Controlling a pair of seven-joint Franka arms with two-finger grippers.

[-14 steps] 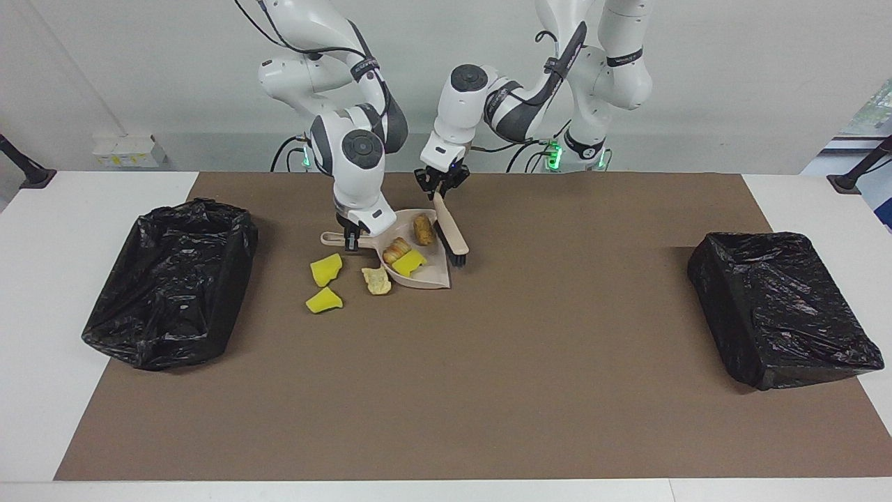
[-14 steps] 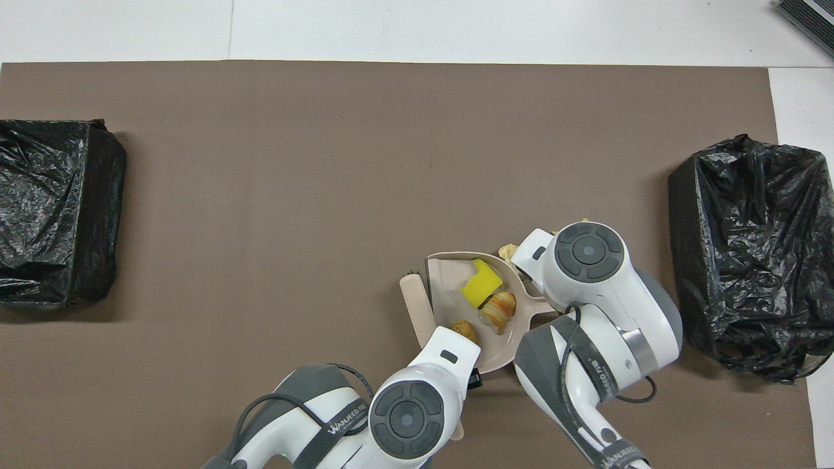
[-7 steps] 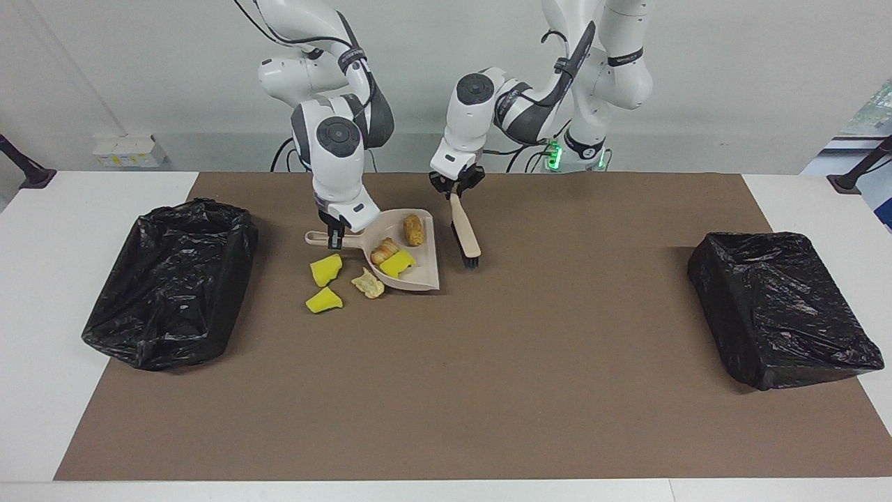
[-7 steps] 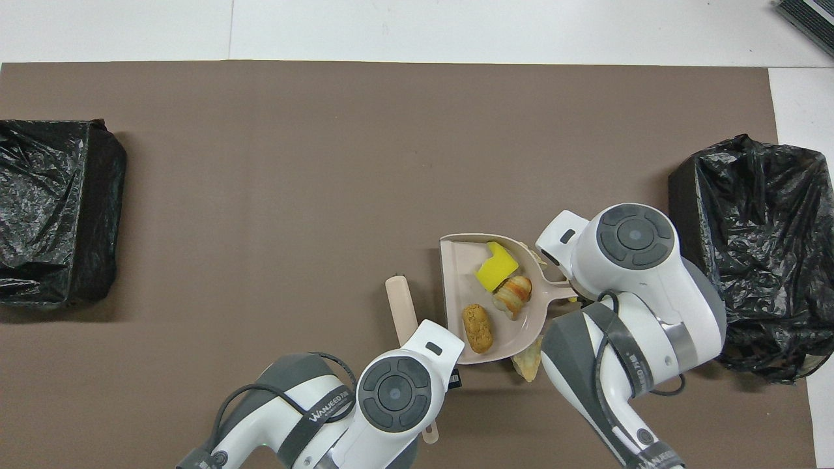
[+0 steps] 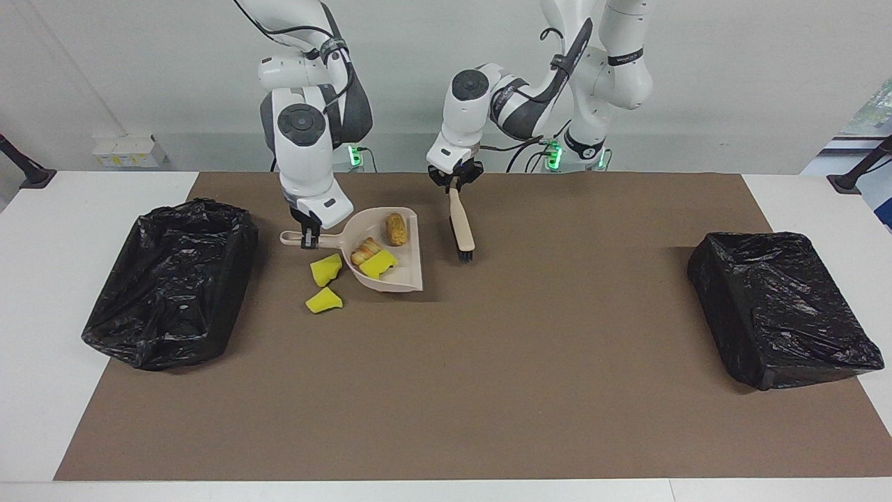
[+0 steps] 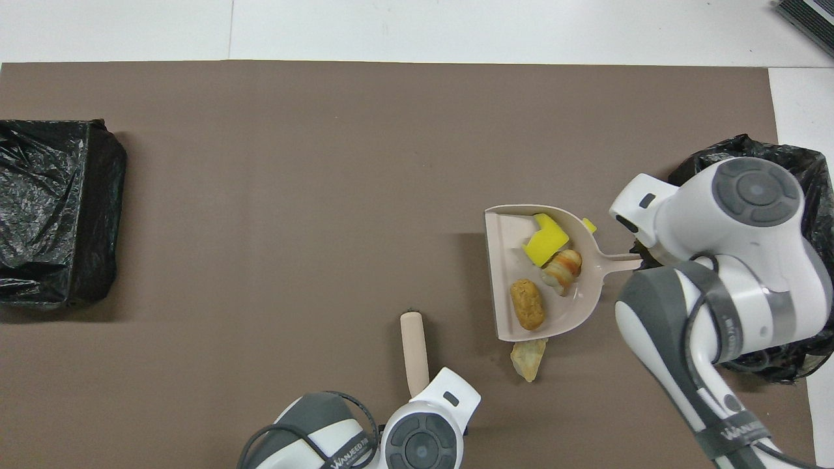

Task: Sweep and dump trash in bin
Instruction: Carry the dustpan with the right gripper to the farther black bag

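3 trash pieces [image 5: 380,247] lie in the dustpan [image 5: 408,279], with 2 wedges [image 5: 325,284] beside it.

Open brown mat [image 5: 488,362] between the black-lined bins [image 5: 171,279]; yellow wedges [image 5: 325,270] beside the raised dustpan [image 5: 387,268].

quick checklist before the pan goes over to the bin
1. Right end effector shut on the beige plastic dustpan handle: ok.
2. Pan raised off the brown mat: ok.
3. Three trash bits in the pan, a yellow foam wedge among them: ok.
4. Black-lined bin at the right arm's end open: ok.
5. Mat cleared: not ok, two loose yellow wedges remain.
6. Left end effector holds the beige brush aside: ok.
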